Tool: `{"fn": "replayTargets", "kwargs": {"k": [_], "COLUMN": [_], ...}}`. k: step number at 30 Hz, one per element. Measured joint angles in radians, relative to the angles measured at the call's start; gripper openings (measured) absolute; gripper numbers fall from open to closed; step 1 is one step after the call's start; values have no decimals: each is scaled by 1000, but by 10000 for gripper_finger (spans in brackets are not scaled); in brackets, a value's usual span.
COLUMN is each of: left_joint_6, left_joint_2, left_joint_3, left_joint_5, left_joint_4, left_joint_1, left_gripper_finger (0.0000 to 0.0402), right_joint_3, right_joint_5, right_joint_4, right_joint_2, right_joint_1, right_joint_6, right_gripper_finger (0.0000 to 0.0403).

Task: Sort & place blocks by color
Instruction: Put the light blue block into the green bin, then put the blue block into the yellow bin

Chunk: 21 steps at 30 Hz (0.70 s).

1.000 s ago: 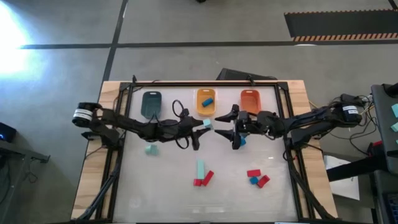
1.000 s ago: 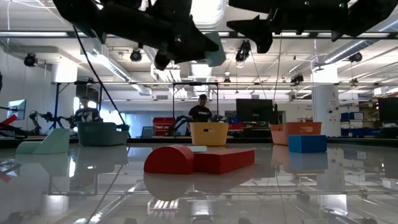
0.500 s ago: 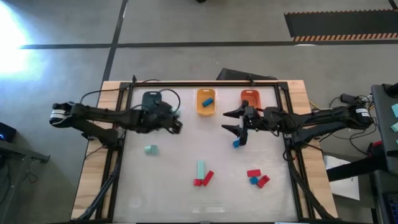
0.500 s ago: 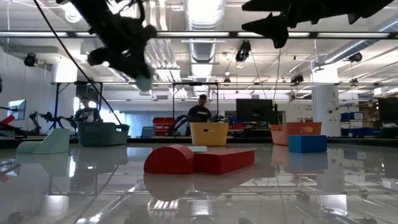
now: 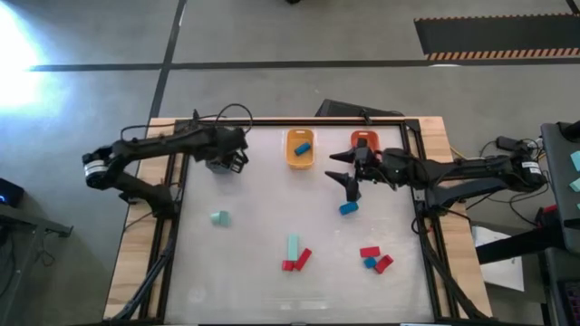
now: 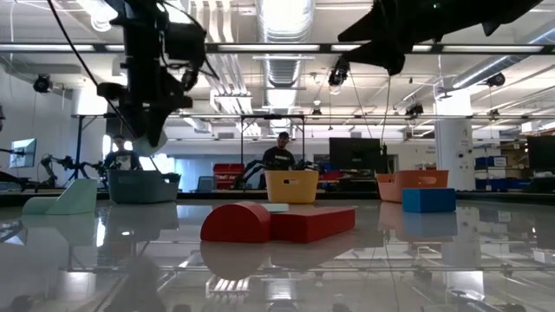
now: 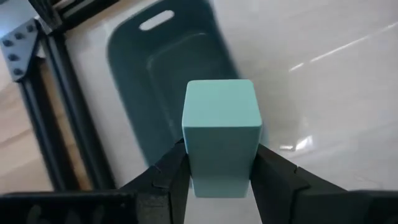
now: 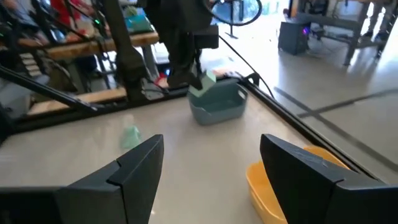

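Left wrist view: left hand grips a mint block above the teal tray; right hand gapes.

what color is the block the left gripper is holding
Pale mint-teal block, clamped in the left gripper above the dark teal tray; clearest in the left wrist view.

We are in a robotics lab or industrial workshop hall. Overhead we note exposed ducting and strip lights under a high open ceiling. The floor is bare polished concrete with dark seams and a hazard-striped mat. Beyond the counter, a person stands at workbenches, with monitors, blue storage bins and another robot arm in view.
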Motion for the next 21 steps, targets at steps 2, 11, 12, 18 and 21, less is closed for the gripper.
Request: {"fn": "replayTargets", "kwargs": {"k": [2, 11, 12, 18, 21], "left_joint_6": [43, 103, 105, 128, 133], "left_joint_2": [33, 164, 175, 208, 203], "left_joint_3": [12, 18, 18, 18, 23], "left_joint_5": [11, 34, 34, 12, 11], "left_joint_4": [7, 7, 3, 23, 19], "left_joint_1": [56, 184, 188, 187, 185], "left_gripper_finger": [120, 131, 142, 185, 187], "right_joint_3": [0, 0, 0, 0, 0], "right_joint_5": [0, -10, -11, -11, -11], "right_joint_4": [-12, -9, -10, -17, -17], "right_joint_2": [0, -7, -7, -6, -6], "right_joint_1": [-7, -12, -12, -12, -12], "right_joint_6": [-1, -4, -4, -4, -4], "right_gripper_finger": [258, 258, 258, 258, 258]}}
